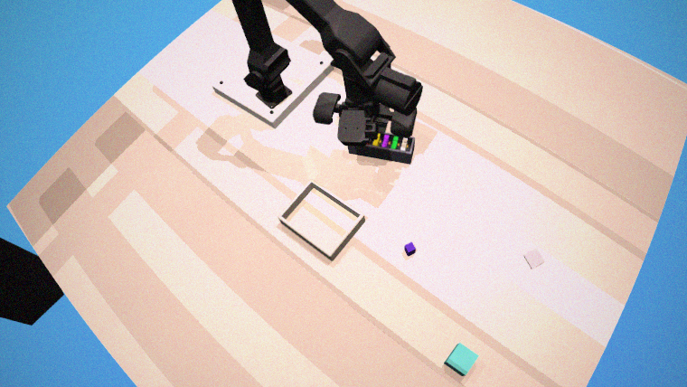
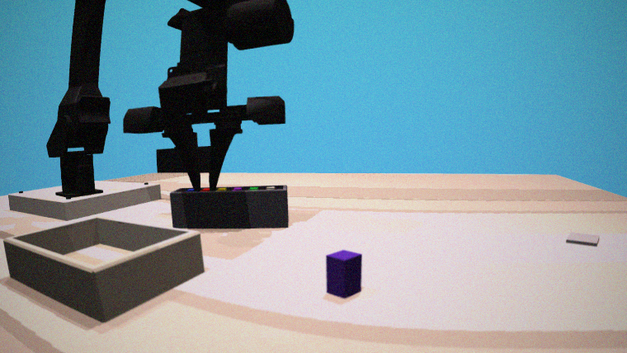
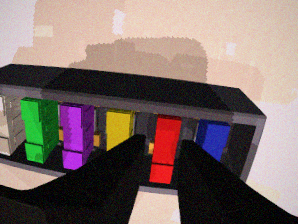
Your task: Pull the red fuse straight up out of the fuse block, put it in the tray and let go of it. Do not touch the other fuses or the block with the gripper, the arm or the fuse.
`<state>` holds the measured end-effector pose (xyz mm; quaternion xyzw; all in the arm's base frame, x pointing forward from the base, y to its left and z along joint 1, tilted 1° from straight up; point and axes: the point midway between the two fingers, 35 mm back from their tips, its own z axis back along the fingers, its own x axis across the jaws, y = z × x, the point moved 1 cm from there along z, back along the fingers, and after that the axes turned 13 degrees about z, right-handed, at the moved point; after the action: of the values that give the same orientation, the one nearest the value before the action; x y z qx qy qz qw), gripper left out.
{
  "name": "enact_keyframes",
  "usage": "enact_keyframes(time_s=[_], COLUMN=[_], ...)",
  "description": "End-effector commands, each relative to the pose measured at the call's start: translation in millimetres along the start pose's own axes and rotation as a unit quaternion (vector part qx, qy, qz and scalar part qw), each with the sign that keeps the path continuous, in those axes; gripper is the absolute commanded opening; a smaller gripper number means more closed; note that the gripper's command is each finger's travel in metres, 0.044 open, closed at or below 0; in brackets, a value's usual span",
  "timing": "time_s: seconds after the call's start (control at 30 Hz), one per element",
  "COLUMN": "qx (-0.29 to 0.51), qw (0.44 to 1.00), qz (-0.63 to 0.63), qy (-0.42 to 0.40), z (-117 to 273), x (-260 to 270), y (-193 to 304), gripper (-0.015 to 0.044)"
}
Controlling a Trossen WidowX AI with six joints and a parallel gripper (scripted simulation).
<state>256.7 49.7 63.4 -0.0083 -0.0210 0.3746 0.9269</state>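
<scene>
The black parallel-jaw gripper [image 3: 158, 163], fingers narrowly spread and empty, straddles the upright red fuse [image 3: 165, 148] seated in the dark rectangular fuse block [image 3: 140, 90]; the grey square tray [image 1: 323, 219] holds nothing.

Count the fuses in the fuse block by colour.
Red fuse: 1
Blue fuse: 1
Yellow fuse: 1
Purple fuse: 1
Green fuse: 1
White fuse: 1
Total: 6
</scene>
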Motion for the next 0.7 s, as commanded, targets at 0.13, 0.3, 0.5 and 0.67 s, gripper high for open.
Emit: enact_keyframes(time_s=[0.13, 0.3, 0.5, 0.67], qx=[0.001, 0.001, 0.001, 0.001], qw=[1.000, 1.000, 1.000, 1.000], qz=[0.000, 0.000, 0.000, 0.000], qy=[0.002, 0.002, 0.002, 0.002], z=[-1.8, -1.8, -1.8, -0.6], x=[-0.6, -0.6, -0.6, -0.6], y=[0.4, 0.4, 0.4, 0.4], gripper=[0.0063, 0.0029, 0.0000, 0.0000])
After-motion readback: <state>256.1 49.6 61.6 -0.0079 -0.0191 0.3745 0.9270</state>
